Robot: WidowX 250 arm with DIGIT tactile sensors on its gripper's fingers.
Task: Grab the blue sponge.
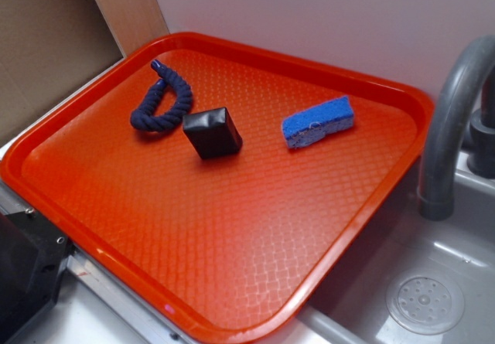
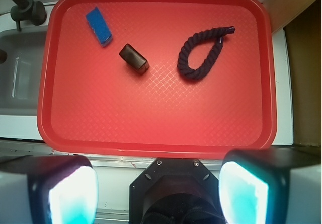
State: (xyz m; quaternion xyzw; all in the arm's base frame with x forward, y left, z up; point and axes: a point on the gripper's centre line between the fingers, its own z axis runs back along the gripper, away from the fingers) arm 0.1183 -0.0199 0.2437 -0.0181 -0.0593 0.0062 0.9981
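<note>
The blue sponge [image 1: 319,121] lies flat on the red tray [image 1: 232,267], toward its far right side; in the wrist view the blue sponge [image 2: 98,26] is near the tray's upper left corner. My gripper [image 2: 158,191] hangs high above the tray's near edge, far from the sponge. It is open, its two pale pads wide apart with nothing between them. The gripper does not show in the exterior view.
A black box [image 1: 212,132] sits mid-tray, left of the sponge. A dark navy rope [image 1: 161,100] curls further left. A grey faucet [image 1: 452,120] and sink with drain [image 1: 425,304] lie to the tray's right. A wall stands behind the tray.
</note>
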